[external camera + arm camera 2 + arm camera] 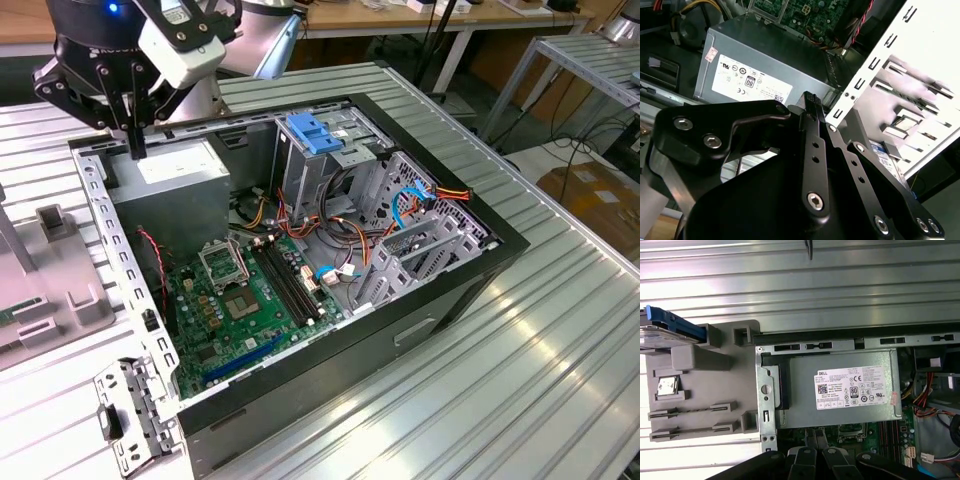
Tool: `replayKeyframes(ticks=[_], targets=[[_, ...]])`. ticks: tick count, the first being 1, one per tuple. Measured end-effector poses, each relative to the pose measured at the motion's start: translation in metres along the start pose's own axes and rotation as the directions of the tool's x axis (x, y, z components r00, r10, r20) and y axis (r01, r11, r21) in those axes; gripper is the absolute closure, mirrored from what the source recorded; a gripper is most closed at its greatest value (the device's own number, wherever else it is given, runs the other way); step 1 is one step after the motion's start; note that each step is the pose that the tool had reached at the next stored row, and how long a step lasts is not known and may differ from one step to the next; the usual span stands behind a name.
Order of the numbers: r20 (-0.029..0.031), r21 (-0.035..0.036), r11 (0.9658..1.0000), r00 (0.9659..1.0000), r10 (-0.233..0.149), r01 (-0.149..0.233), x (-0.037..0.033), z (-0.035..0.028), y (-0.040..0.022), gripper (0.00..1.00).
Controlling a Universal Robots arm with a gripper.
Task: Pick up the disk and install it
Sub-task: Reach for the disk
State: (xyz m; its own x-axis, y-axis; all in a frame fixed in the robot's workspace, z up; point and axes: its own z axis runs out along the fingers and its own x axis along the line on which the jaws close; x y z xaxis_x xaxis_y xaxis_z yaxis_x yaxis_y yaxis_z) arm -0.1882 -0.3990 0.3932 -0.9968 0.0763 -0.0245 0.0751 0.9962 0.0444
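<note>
The disk (662, 335) is a silver drive in a blue carrier frame, and it rests at one end of a grey holder tray (700, 390) beside the open computer case. In the second wrist view a slice of the disk's (887, 157) white label with a blue band shows past the gripper body. My gripper (136, 150) hangs over the near corner of the grey power-supply box (165, 180), fingers pointing down and shut with nothing between them. The black fingers (810, 115) lie together, their tips (814, 435) above the top of that box. Gripper and disk are well apart.
The open case (480, 260) lies on a ribbed metal table (520, 380). Inside are a green motherboard (240, 300), loose cables, and a metal drive cage with a blue latch (312, 135). A loose metal bracket (130, 420) lies by the case's front corner.
</note>
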Motion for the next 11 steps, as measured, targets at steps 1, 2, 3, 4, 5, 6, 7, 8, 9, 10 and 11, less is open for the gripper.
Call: replayKeyframes(ticks=[1, 2, 3, 4, 5, 6, 7, 8, 9, 10, 11], targets=[[0.0000, 0.0001, 1.0000, 1.0000, 0.000, 0.000, 0.0008, 0.0000, -0.0001, 0.89], [0.0000, 0.0000, 1.0000, 1.0000, 0.000, 0.000, 0.0025, 0.0000, -0.0002, 0.89], [0.0000, 0.0000, 1.0000, 1.0000, 0.000, 0.000, 0.0041, -0.0001, -0.0003, 0.89], [0.0000, 0.0000, 1.0000, 1.0000, 0.000, 0.000, 0.0047, -0.0001, -0.0003, 0.89], [0.0000, 0.0000, 1.0000, 1.0000, 0.000, 0.000, 0.0055, -0.0001, -0.0004, 0.89], [0.0000, 0.0000, 1.0000, 1.0000, 0.000, 0.000, 0.0061, -0.0001, -0.0004, 0.89], [0.0000, 0.0000, 1.0000, 1.0000, 0.000, 0.000, 0.0066, -0.0001, -0.0005, 0.89], [0.0000, 0.0000, 1.0000, 1.0000, 0.000, 0.000, 0.0070, -0.0001, -0.0005, 0.89], [0.0000, 0.0000, 1.0000, 1.0000, 0.000, 0.000, 0.0073, -0.0001, -0.0005, 0.89], [0.0000, 0.0000, 1.0000, 1.0000, 0.000, 0.000, 0.0076, -0.0002, -0.0005, 0.89], [0.0000, 0.0000, 1.0000, 1.0000, 0.000, 0.000, 0.0079, -0.0002, -0.0006, 0.89]])
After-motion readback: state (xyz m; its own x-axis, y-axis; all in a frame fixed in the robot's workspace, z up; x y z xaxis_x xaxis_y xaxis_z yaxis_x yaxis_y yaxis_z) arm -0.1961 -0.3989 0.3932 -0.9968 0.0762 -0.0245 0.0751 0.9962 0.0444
